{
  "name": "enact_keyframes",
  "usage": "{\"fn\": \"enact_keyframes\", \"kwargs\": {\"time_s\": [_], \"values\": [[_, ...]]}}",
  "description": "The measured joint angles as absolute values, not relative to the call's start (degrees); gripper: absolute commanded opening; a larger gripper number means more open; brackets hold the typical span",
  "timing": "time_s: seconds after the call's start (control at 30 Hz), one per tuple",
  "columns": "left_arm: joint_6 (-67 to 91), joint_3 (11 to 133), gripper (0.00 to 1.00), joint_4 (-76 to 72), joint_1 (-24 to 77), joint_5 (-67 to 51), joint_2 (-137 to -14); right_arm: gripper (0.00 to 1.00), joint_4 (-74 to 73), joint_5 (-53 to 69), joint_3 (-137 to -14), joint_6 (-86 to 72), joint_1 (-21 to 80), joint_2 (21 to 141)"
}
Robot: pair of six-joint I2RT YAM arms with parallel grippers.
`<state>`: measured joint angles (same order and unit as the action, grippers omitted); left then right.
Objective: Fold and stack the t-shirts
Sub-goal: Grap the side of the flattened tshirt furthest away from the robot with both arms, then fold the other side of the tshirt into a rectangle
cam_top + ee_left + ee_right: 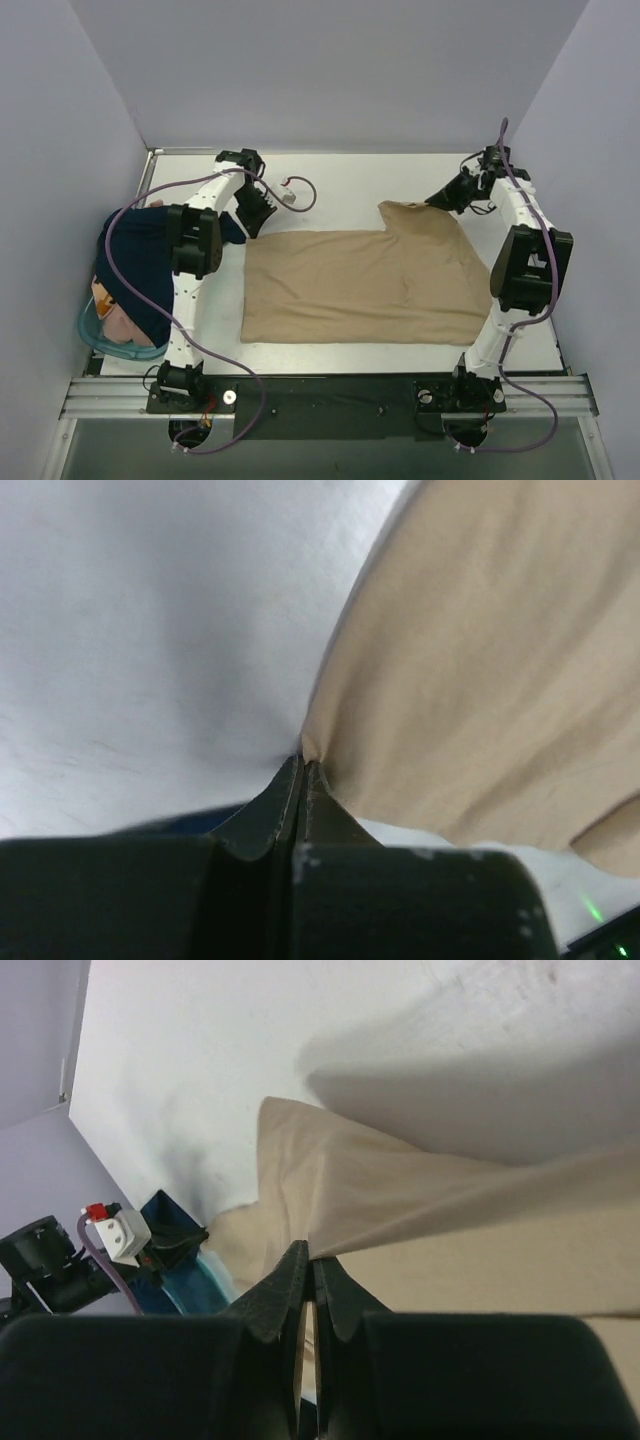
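The tan t-shirt (360,285) lies spread across the middle of the white table. My left gripper (252,232) is shut on its far left corner; the left wrist view shows the closed tips (303,765) pinching the tan cloth (480,660). My right gripper (436,201) is shut on the far right part of the shirt and holds it slightly raised; the right wrist view shows the tips (307,1252) clamping a fold of tan cloth (420,1200). A dark navy t-shirt (140,265) hangs over the basket at the left, with pinkish cloth (122,325) beneath it.
The teal round basket (95,335) sits at the table's left edge. Purple walls enclose the table on the left, back and right. A metal rail (320,395) runs along the near edge. The left arm's cable (305,195) loops near the back.
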<state>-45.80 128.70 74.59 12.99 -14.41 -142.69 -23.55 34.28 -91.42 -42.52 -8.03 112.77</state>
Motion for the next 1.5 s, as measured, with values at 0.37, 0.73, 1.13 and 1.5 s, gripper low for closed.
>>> {"fn": "enact_keyframes", "kwargs": {"time_s": [0.37,0.73,1.13,1.5], "values": [[-43.42,108.71,0.00,67.24,14.20,-12.29,-124.68,0.00,-30.68,38.28,-68.05,-33.74,-17.28,93.06],[-47.27,98.21,0.00,66.15,18.09,-7.92,-112.75,0.00,-39.79,39.24,-55.11,-26.04,-26.30,79.66],[-49.63,92.79,0.00,66.06,19.55,-5.50,-107.00,0.00,-48.36,39.33,-55.68,-21.69,-36.01,72.27],[-50.04,82.50,0.00,64.31,20.05,-6.31,-106.91,0.00,-47.81,36.18,-49.25,-20.49,-40.32,73.45]]}}
